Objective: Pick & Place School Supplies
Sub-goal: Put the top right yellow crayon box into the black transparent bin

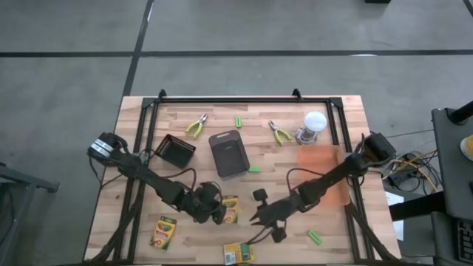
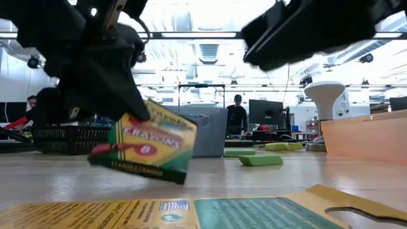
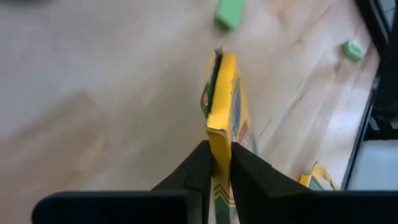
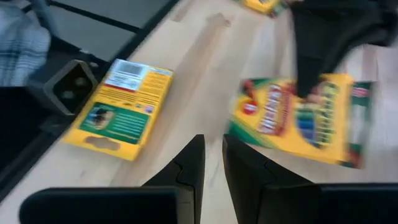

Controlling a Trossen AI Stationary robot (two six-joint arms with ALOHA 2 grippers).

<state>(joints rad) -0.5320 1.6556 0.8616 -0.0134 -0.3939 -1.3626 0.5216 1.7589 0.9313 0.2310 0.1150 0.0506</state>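
Observation:
My left gripper (image 1: 214,209) is shut on a yellow-and-green crayon box (image 1: 230,209) near the table's front middle. The same box shows tilted above the wood in the low view (image 2: 149,149). My right gripper (image 1: 257,218) hangs just right of it, slightly open with nothing between its fingers (image 4: 213,146). Two more crayon boxes lie flat near the front edge (image 1: 164,231) (image 1: 239,253). Short green sticks (image 1: 315,236) (image 1: 254,169) (image 1: 239,121) lie scattered. Two pliers (image 1: 196,125) (image 1: 279,133) lie near the far edge. My left gripper pinches the crayon box between its two fingers (image 3: 202,168), one on each flat face, near one end of the box (image 3: 219,140). The fingers slant down from the table's left. The box is lifted clear of the table and tilted, sticking out beyond the fingertips.
A dark grey tray (image 1: 229,153) stands mid-table with a black mesh basket (image 1: 175,150) to its left. A clear jar with a white lid (image 1: 314,125) and an orange sheet (image 1: 325,174) are at the right. A black frame (image 1: 244,98) rims the table.

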